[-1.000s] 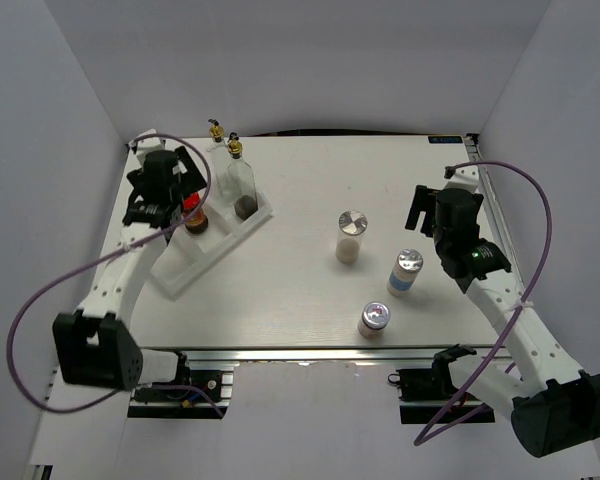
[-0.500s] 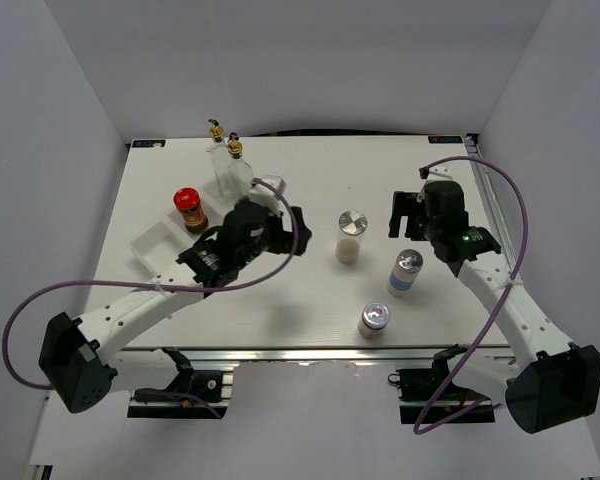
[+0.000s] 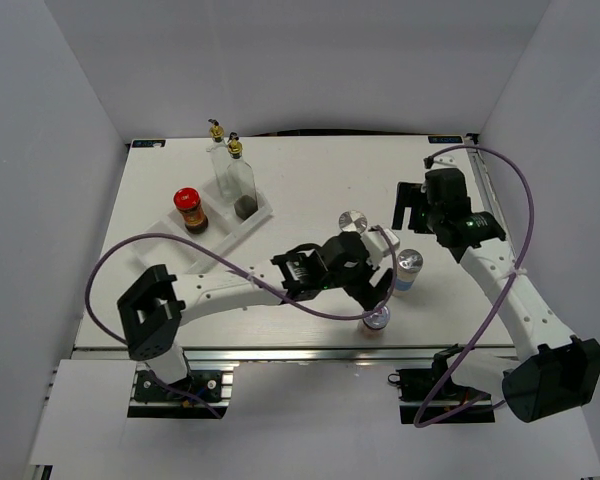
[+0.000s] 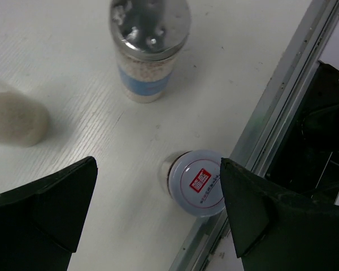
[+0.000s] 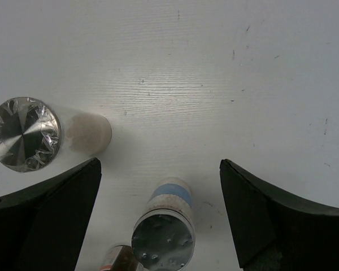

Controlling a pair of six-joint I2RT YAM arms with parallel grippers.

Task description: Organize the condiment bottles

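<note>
shaker lids (image 5: 24,134) shiny metal | tall bottles (image 3: 240,180) clear glass | table (image 5: 214,68) matt white

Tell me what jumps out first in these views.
The left arm reaches across, its open left gripper poised over the white-lidded shaker at the near edge. The right gripper hangs open near the blue-banded shaker and the mirror-lidded shaker. Far left, the red-capped jar stands in the white rack.

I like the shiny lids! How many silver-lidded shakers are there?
3. A tall shaker mid-table, a blue-banded shaker right of it, a red-logo shaker at the near edge. None seem hidden.
</note>
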